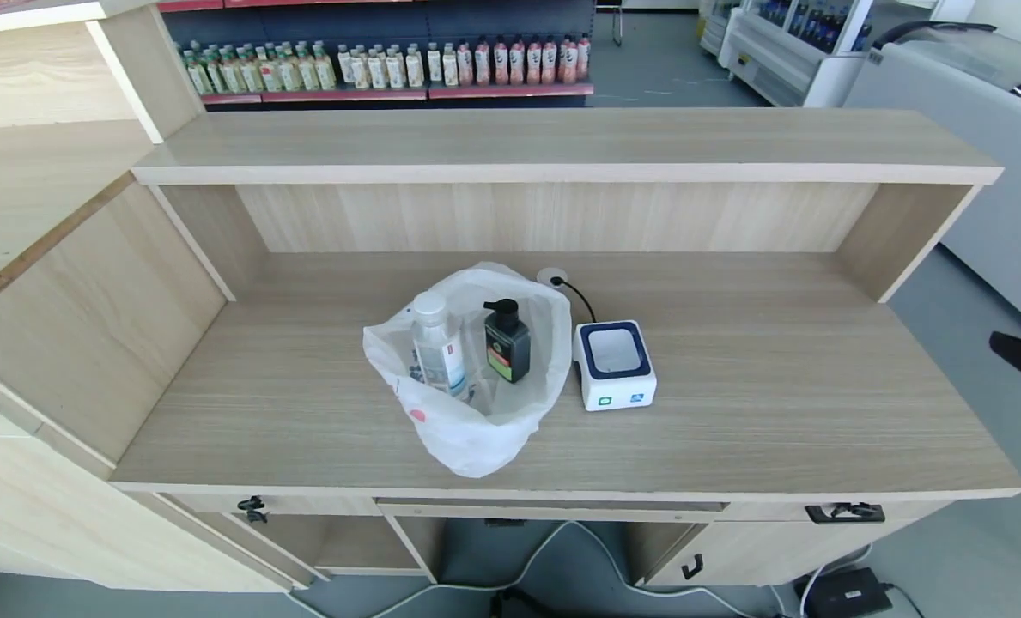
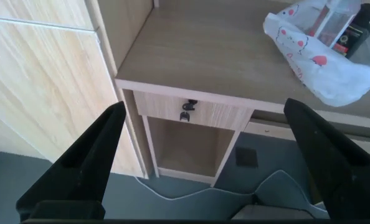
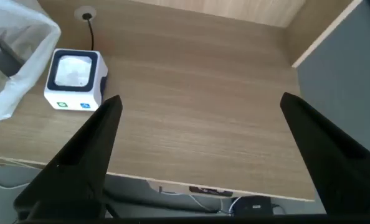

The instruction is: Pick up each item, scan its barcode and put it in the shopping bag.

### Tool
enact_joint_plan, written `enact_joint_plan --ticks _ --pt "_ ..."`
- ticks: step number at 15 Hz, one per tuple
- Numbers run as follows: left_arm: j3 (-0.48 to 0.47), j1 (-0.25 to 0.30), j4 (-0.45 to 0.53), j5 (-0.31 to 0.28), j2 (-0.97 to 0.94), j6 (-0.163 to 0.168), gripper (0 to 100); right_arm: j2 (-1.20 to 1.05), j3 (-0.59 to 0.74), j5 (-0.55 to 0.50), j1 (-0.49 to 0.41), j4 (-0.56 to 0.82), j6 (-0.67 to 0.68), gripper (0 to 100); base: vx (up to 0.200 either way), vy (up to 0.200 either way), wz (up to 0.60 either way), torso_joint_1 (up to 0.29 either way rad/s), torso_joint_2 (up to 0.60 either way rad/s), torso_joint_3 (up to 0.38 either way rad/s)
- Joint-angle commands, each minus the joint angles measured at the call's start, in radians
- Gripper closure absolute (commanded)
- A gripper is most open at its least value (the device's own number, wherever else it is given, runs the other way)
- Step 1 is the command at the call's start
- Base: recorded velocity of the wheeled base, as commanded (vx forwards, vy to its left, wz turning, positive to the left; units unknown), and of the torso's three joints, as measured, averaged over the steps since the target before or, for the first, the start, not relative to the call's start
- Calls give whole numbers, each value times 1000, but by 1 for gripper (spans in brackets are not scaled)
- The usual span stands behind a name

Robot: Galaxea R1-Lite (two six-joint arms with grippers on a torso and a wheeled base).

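In the shopping bag (image 1: 467, 429) at mid-table (image 1: 776, 403), the clear bottle (image 1: 437, 348) on the left and the black pump bottle (image 1: 507, 343) on the right stand upright, caps up. The scanner (image 1: 615, 365) sits just right of the bag. The left hand (image 2: 202, 118) and right hand (image 3: 200, 102) are both spread wide, holding nothing.

Two bottles (image 1: 438, 348) (image 1: 507, 343), one bag (image 1: 467, 446), one scanner (image 1: 615, 365)

shopping bag (image 1: 467, 446) on counter (image 1: 776, 403), just left of scanner (image 1: 613, 365) | inside: bottle (image 1: 437, 343) left, pump bottle (image 1: 507, 343) right
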Motion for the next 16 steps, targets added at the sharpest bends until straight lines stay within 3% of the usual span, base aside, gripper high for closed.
enact_joint_plan --ticks 1,6,8,12,16 --pt "1 1 0 1 0 -1 0 -126 109 -2 13 5 41 0 0 0 0 0 0 0" --pt "1 1 0 1 0 -1 0 -409 432 -21 62 5 54 0 0 0 0 0 0 0" --pt "-1 1 0 1 0 -1 0 -549 554 -76 73 14 50 0 0 0 0 0 0 0" --pt "-1 1 0 1 0 -1 0 -782 577 -220 134 220 62 0 0 0 0 0 0 0" --pt "1 1 0 1 0 -1 0 -900 577 -246 157 261 182 0 0 0 0 0 0 0"
